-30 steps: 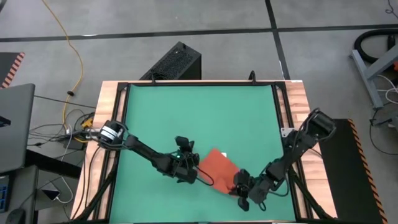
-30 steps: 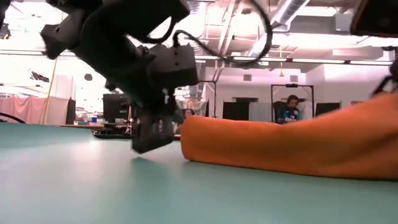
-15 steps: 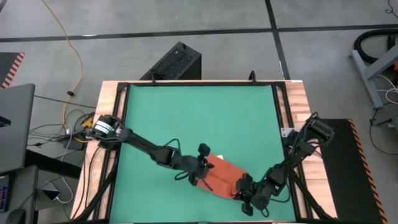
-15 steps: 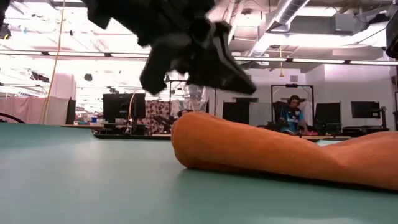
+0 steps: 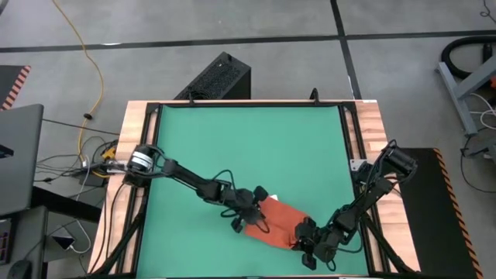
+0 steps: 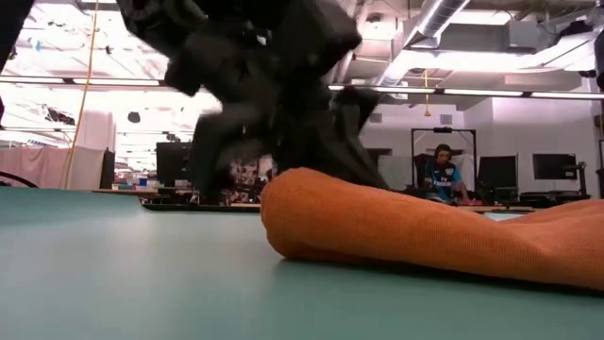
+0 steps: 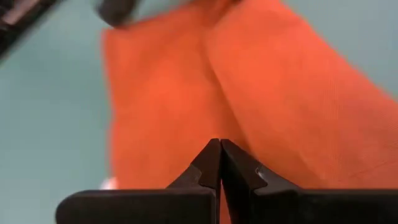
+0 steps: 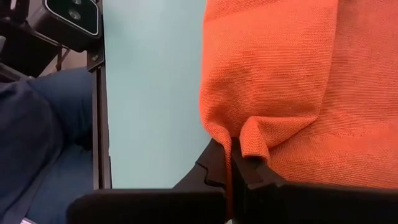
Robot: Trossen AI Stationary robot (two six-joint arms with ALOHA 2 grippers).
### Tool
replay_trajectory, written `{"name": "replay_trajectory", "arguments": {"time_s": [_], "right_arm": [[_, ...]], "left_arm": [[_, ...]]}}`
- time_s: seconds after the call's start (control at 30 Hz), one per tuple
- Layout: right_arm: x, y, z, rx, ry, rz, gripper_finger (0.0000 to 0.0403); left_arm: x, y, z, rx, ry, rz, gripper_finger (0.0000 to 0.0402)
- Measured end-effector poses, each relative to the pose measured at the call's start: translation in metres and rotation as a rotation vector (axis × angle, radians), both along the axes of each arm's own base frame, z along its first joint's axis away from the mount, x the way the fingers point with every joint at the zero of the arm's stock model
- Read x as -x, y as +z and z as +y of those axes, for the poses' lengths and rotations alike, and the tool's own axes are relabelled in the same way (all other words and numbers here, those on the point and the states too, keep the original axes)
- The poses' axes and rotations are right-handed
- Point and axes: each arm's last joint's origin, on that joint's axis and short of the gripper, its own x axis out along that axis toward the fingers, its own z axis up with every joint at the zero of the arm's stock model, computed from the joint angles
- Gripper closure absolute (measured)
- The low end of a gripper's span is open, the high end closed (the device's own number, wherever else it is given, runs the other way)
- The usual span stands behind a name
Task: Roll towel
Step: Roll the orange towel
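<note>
The orange-red towel (image 5: 280, 221) lies on the green mat near the table's near edge, folded over into a thick band with a rounded left end (image 6: 293, 212). My left gripper (image 5: 246, 219) is shut at that left end, its fingertips (image 7: 219, 144) against the cloth beside a crease. At the band's right end, my right gripper (image 5: 304, 235) is shut on the towel's edge. My left gripper touches the towel's upper layer (image 7: 214, 124) near its left end with its shut fingertips, slanting down from the table's left side. No cloth shows between the fingers. The towel rests on the mat there. My right gripper pinches the towel's edge (image 8: 249, 142) at its right end between its two fingertips, and the cloth puckers into a small fold there. The fingers slant down from the table's near right. The rest of the towel lies on the mat.
Bare green mat (image 5: 248, 139) stretches across the far half of the table, inside a wooden rim (image 5: 364, 139). A black box (image 5: 221, 77) stands on the floor beyond the far edge. A person (image 6: 442, 170) sits far off in the room.
The towel is still a thick, folded band. My left gripper, still shut, swung up from the mat beside the towel, turned at the wrist and came down on the fold. My right gripper sank, lowering the right end.
</note>
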Motion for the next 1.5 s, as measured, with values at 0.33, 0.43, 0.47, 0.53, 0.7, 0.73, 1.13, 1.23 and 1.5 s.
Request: {"name": "replay_trajectory", "arguments": {"time_s": [0.33, 0.43, 0.47, 0.53, 0.7, 0.73, 1.13, 1.23, 1.5], "right_arm": [[0.006, 0.000, 0.005, -0.064, -0.017, 0.030, 0.0394], [0.009, 0.000, 0.009, -0.086, -0.027, 0.038, 0.0394], [0.011, 0.000, 0.010, -0.092, -0.031, 0.041, 0.0394], [0.012, 0.000, 0.011, -0.101, -0.038, 0.043, 0.0394], [0.010, 0.000, 0.010, -0.133, -0.070, 0.055, 0.0394], [0.009, 0.001, 0.009, -0.139, -0.072, 0.055, 0.0394], [0.022, 0.032, -0.001, -0.125, -0.071, 0.053, 0.0394], [0.023, 0.034, -0.005, -0.110, -0.077, 0.063, 0.0394], [0.023, 0.033, -0.005, -0.101, -0.070, 0.078, 0.0394]], "left_arm": [[-0.007, -0.030, 0.020, 0.005, 0.147, 0.075, 0.0401], [-0.006, -0.033, 0.025, 0.033, 0.161, 0.123, 0.0401], [-0.005, -0.034, 0.026, 0.047, 0.163, 0.141, 0.0401], [-0.004, -0.035, 0.026, 0.075, 0.173, 0.178, 0.0402], [-0.001, -0.036, 0.021, 0.178, 0.205, 0.239, 0.0401], [0.000, -0.036, 0.018, 0.197, 0.210, 0.246, 0.0401], [0.011, -0.018, -0.011, 0.262, 0.265, 0.244, 0.0401], [0.016, 0.013, -0.013, 0.254, 0.228, 0.175, 0.0401], [0.006, 0.056, -0.006, 0.191, 0.099, -0.136, 0.0401]]}}
